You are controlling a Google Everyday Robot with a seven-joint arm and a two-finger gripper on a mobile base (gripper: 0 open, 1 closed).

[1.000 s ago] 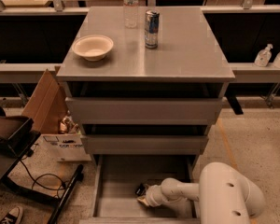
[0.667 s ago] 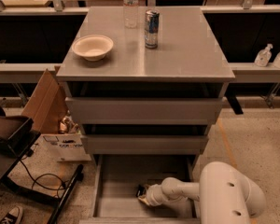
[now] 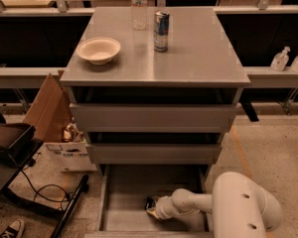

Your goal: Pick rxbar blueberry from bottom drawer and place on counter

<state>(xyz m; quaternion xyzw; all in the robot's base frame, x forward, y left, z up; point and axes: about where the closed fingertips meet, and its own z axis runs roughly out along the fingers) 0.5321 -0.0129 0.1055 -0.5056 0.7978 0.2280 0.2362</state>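
The gripper (image 3: 156,211) is down inside the bottom drawer (image 3: 120,197), at 6 o'clock in the view, with its white arm (image 3: 203,202) reaching in from 3 o'clock. The rxbar blueberry (image 3: 150,203) lies on the drawer floor as a dark sliver toward 10 o'clock of the gripper's tip. I cannot tell whether they are touching or just beside each other, but the gripper is closed, perhaps on the bar.

The step in hand looks like the grasp. To do it well, pinch squarely across the bar's short side and confirm the hold. Then draw back toward 6 o'clock — clear of the 2 upper drawers (image 3: 154,152) — before rising to the counter (image 3: 198,53). The bare stretch at 3 o'clock there keeps away from the can (image 3: 161,31), bowl (image 3: 98,50) and bottle (image 3: 138,6).
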